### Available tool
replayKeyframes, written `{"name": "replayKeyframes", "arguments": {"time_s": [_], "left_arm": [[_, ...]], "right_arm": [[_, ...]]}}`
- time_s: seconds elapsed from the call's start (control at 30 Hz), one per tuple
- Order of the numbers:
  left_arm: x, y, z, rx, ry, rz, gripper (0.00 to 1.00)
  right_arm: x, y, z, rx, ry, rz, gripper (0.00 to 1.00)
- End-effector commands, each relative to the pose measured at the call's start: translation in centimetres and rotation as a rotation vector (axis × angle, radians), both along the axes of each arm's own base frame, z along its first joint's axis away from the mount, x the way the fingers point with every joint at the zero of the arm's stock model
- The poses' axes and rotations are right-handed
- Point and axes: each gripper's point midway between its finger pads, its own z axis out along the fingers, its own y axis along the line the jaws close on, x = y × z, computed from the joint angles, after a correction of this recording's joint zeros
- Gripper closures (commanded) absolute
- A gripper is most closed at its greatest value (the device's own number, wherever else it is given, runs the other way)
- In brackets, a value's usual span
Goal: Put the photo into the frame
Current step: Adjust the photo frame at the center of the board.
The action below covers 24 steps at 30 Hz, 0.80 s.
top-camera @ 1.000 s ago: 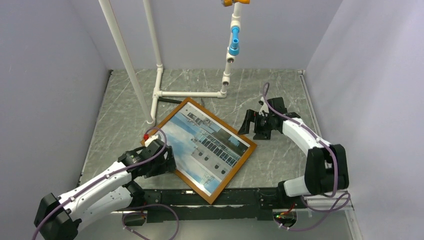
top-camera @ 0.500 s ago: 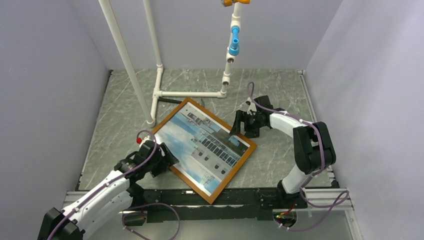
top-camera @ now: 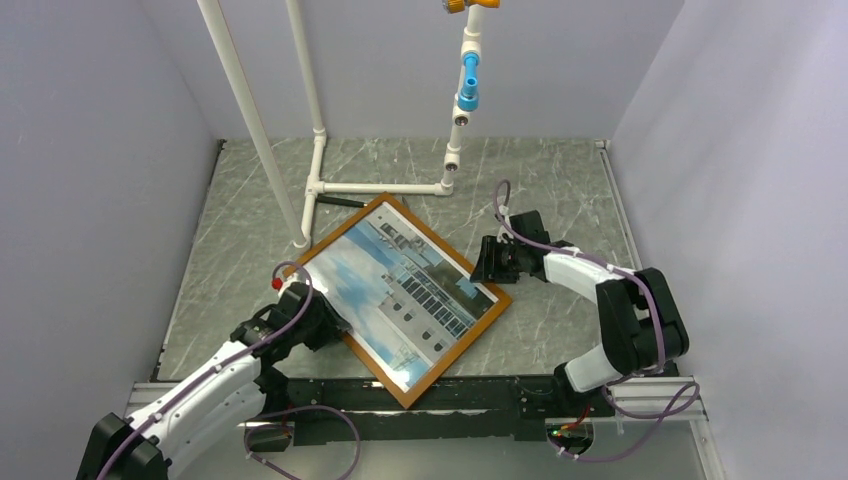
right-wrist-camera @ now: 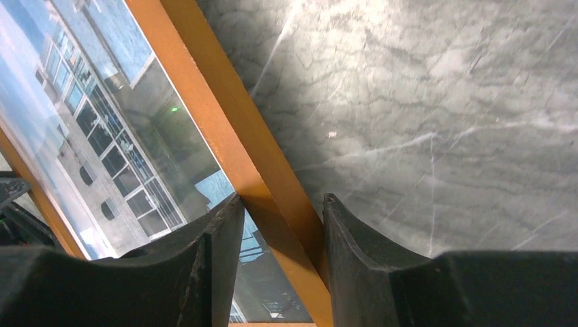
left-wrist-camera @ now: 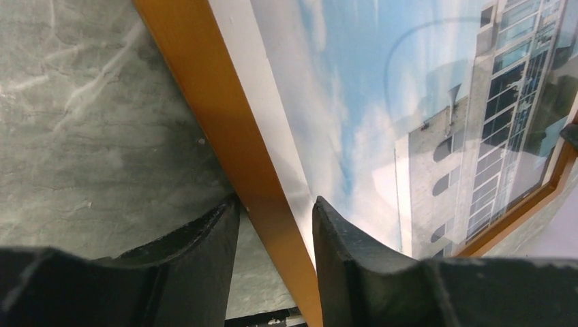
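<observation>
The frame (top-camera: pixel 447 247), thin orange-brown wood, lies as a diamond on the grey marble table (top-camera: pixel 560 180). The photo (top-camera: pixel 400 290), a white building against blue sky, sits inside it, picture side up. My left gripper (top-camera: pixel 335 322) is at the frame's lower-left rail. In the left wrist view its fingers (left-wrist-camera: pixel 276 201) pinch that rail (left-wrist-camera: pixel 225 136), one tip on the table side, the other on the photo (left-wrist-camera: pixel 354 122). My right gripper (top-camera: pixel 485 262) is at the right corner. Its fingers (right-wrist-camera: pixel 283 199) close across the rail (right-wrist-camera: pixel 218 129), one over the photo (right-wrist-camera: pixel 102 116).
A white pipe stand (top-camera: pixel 320 185) rises just behind the frame's top corner, with a dark stick (top-camera: pixel 340 201) at its foot. A blue and orange fitting (top-camera: pixel 468 85) hangs above the back. Grey walls close three sides. A black base rail (top-camera: pixel 480 395) runs along the near edge.
Both grippers have narrowed from wide open onto the frame's rails. The right arm came in leftward to the right corner. The frame has turned slightly clockwise.
</observation>
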Motion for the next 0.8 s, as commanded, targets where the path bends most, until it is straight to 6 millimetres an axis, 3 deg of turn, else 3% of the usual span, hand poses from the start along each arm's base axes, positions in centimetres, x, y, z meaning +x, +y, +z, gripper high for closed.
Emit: {"name": "replayKeyframes", "arguments": {"time_s": [0.0, 0.37, 0.77], "left_arm": [[0.7, -1.3, 2.0, -0.064, -0.075, -0.043, 0.53], [1.4, -3.9, 4.1, -0.091, -0.151, -0.186, 0.46], [2.0, -8.8, 6.4, -0.048, -0.187, -0.351, 0.45]], "right_arm": [[-4.3, 1.2, 0.3, 0.067, 0.105, 0.007, 0.64], [-8.1, 1.5, 2.9, 0.187, 0.112, -0.054, 0.65], [-12.7, 0.9, 2.9, 0.262, 0.169, -0.111, 0.63]]}}
